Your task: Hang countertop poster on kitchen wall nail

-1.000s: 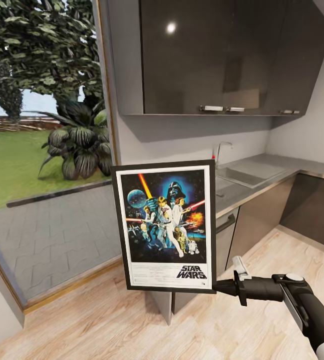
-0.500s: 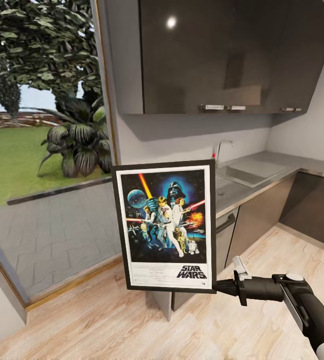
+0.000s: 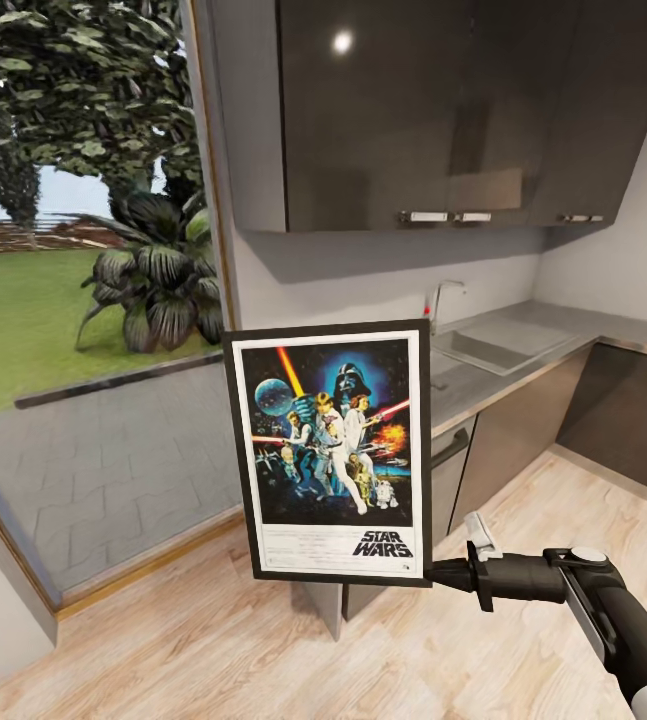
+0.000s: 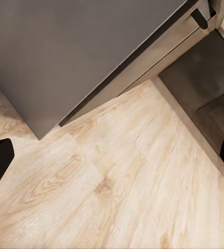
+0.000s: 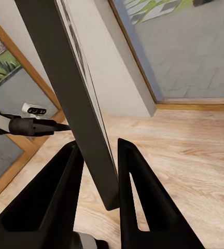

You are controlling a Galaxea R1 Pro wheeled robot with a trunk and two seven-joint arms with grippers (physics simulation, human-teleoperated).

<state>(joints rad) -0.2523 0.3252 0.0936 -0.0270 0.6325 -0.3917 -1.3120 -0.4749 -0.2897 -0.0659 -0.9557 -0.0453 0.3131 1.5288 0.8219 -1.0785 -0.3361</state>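
- The poster (image 3: 331, 452) is held upright, pinched at its lower corner by the right end effector (image 3: 433, 574), off the table (image 3: 523, 350).
- Only the view has shifted slightly; the poster is still held the same way.
- The left end effector is open and empty.

Black-framed poster (image 3: 329, 452) — white border, dark blue art — over pale wood-grain floor (image 3: 263, 650).

We see our right arm reaching forward and leftward, wrist level, its right gripper (image 3: 433, 574) with fingers (image 5: 135, 176) clamped on the poster (image 3: 331, 452) edge. Our left gripper (image 4: 112, 155) fingertips stand wide apart.
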